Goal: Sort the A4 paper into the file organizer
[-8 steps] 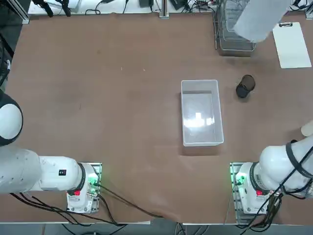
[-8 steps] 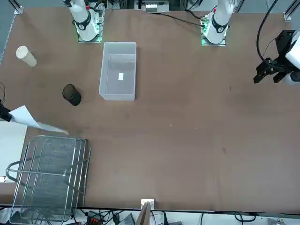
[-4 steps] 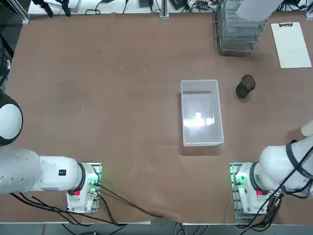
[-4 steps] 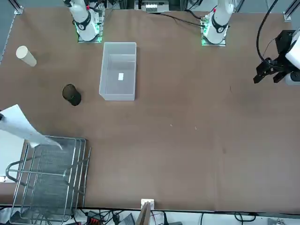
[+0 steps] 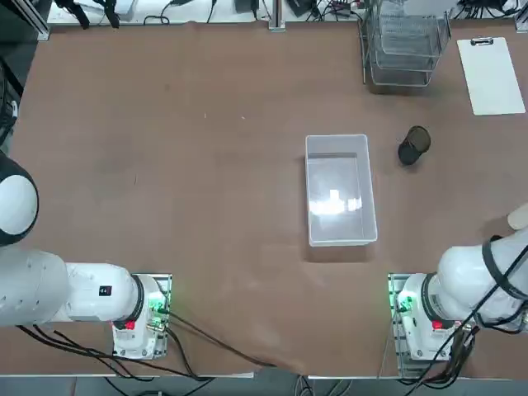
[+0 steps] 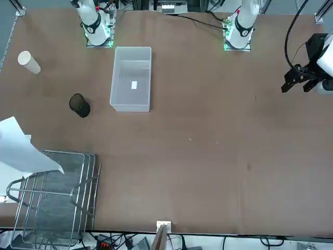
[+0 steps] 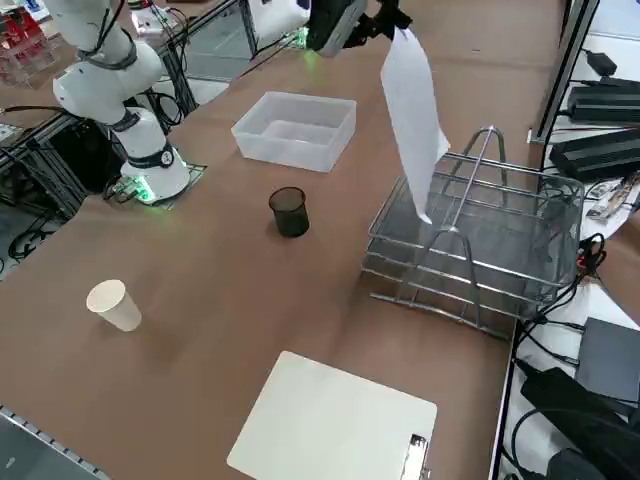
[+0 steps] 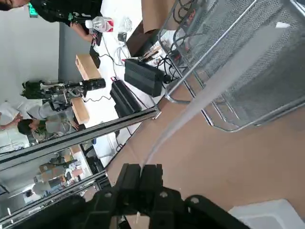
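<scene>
A brown table (image 6: 208, 156) fills the workspace, cables and black boxes crowding a white desk past its edge. In the front view, reading left to right, the A4 paper (image 6: 21, 153) hangs at about eight o'clock, its lower corner over the far side of the file organizer (image 6: 52, 200), which sits at seven o'clock. A black cup (image 6: 79, 104) and a clear bin (image 6: 131, 78) follow toward the centre.

The right gripper (image 8: 141, 177) is clamped shut on one edge of the sheet, seen edge-on from the wrist camera; in the side view it holds the paper (image 7: 412, 115) steeply tilted above the rack (image 7: 480, 240), the loose end drooping toward the top tier.

To finish well, the arm would likely need to lower and flatten the sheet so that the trailing corner clears the wire handles and slides into a tier rather than buckling against the mesh.

The overhead view cuts off the sheet and gripper almost entirely. Which tier the corner is nearest cannot be told, nor whether paper touches wire.
</scene>
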